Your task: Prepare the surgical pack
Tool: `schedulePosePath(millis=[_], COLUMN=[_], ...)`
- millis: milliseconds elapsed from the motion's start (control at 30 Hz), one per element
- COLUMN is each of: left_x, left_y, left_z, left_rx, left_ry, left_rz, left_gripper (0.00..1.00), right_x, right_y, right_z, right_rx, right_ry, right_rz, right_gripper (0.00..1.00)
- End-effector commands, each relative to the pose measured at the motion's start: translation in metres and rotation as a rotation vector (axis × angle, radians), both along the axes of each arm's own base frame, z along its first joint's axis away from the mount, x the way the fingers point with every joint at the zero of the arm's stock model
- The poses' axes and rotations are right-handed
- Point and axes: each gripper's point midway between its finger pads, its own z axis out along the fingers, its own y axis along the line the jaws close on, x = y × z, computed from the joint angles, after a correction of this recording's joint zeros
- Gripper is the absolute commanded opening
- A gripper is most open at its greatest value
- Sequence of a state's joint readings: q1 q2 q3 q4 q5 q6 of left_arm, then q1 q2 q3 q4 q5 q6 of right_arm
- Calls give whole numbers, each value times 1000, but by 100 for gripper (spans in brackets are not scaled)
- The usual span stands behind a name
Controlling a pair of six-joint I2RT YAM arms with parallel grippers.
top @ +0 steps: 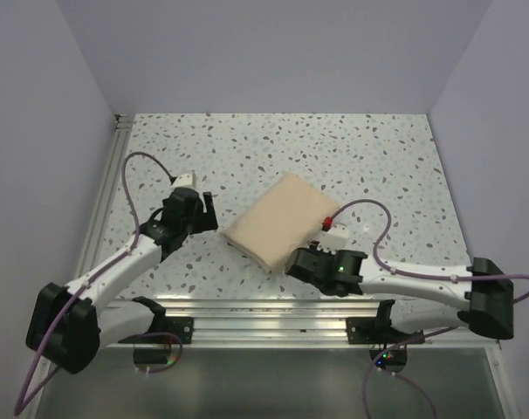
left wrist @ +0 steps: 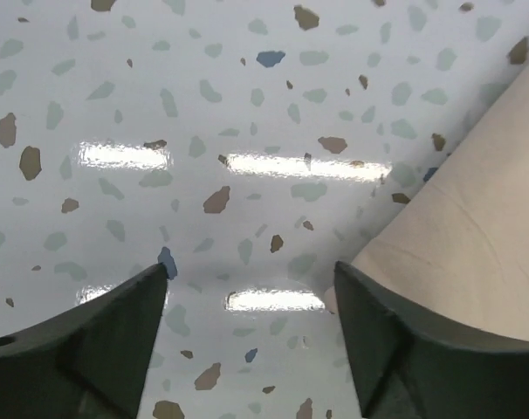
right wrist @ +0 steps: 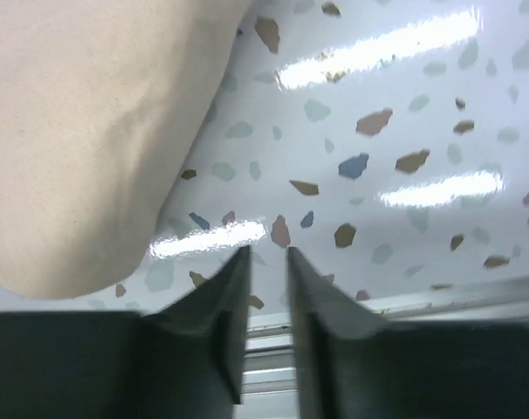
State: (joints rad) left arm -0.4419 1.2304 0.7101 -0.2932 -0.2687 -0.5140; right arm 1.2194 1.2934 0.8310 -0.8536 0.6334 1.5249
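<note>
One smooth tan cloth bundle (top: 282,230) — L gripper (left wrist: 251,269) wide apart, R gripper (right wrist: 267,251) barely.

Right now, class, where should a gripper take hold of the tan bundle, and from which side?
Probably the tan bundle at its left corner, coming in low from the left, beside the open left gripper. It lies flat, too broad to span from above; its edge looks thin.

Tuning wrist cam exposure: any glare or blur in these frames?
Left wrist: sharp, but bright light streaks glare off the glossy table beside the tan bundle. Right wrist: the same kind of streaks, and the whole frame is soft, with the bundle's edge blurred. Top external: even light, no glare, only soft shadows.
</note>
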Motion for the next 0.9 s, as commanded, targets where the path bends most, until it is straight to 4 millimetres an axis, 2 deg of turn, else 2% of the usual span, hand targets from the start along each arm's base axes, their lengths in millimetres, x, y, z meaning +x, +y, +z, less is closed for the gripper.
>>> schedulePosePath(millis=[0,33,67,133,167,267,300,333,367,467,500,533,567,667,867], left_x=[-10,-14,-18,-28,-31,-40,-44,-46,-48,-55,-58,-59,-61,-61,-56], left_y=[1,3,5,10,11,9,10,8,5,-3,-3,-13,-14,-12,-11], left_z=[20,37,40,48,49,50,40,46,47,45,33,47,48,49,35], left_rx=[-108,-140,-147,-170,-176,-208,-208,-233,-253,-312,-311,-357,-363,-366,-337], left_ry=[-148,-215,-236,-282,-294,-346,-339,-371,-386,-439,-437,-496,-504,-522,-450], left_rz=[35,33,36,36,32,-11,-15,-26,-45,-96,-110,-162,-176,-168,-137], left_gripper=[87,94,100,100,100,100,100,100,100,100,100,100,100,100,100], right_x=[24,26,29,32,32,34,31,33,33,37,38,40,41,45,48], right_y=[-26,-35,-45,-57,-64,-79,-79,-73,-74,-87,-86,-82,-81,-83,-83], right_z=[35,42,65,73,88,93,90,99,100,94,93,88,86,81,76], right_rx=[-114,-148,-87,-107,-64,-81,-39,-27,-21,-30,-38,-65,-83,-139,-175], right_ry=[-263,-303,-390,-480,-542,-629,-645,-690,-699,-712,-718,-726,-727,-710,-683], right_rz=[245,284,264,315,314,319,338,371,371,278,283,308,314,283,257], right_gripper=[35,65,79,99,99,98,99,99,99,99,98,99,98,99,99])
